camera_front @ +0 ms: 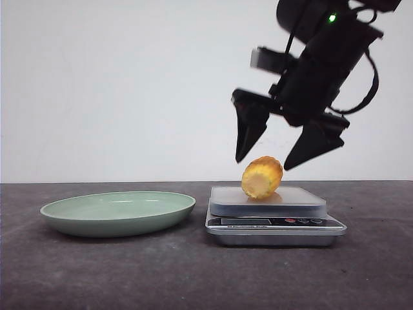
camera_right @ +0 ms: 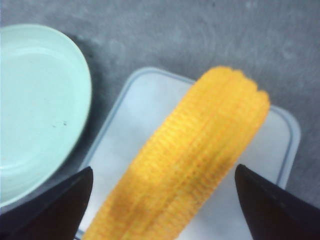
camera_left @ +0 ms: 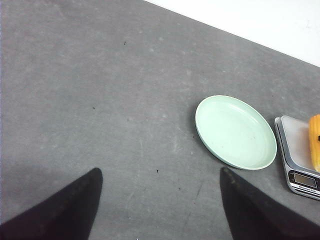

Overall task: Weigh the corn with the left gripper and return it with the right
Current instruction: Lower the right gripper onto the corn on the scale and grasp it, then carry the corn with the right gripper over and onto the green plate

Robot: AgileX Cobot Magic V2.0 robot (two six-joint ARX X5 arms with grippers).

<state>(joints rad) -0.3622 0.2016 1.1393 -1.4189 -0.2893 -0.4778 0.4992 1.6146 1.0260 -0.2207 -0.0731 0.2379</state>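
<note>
The corn (camera_front: 261, 177), a stubby yellow-orange cob piece with a paler cut end, lies on the platform of a silver kitchen scale (camera_front: 274, 224). My right gripper (camera_front: 262, 163) hangs open just above it, one finger on each side, not touching. In the right wrist view the corn (camera_right: 195, 155) lies between the open fingers of the right gripper (camera_right: 163, 168). My left gripper (camera_left: 160, 170) is open and empty above bare table, far from the scale; the corn (camera_left: 315, 142) shows at that view's edge. The left gripper is out of the front view.
A shallow pale green plate (camera_front: 116, 216) sits on the dark table left of the scale; it also shows in the left wrist view (camera_left: 235, 131) and right wrist view (camera_right: 35, 110). A white wall stands behind the table.
</note>
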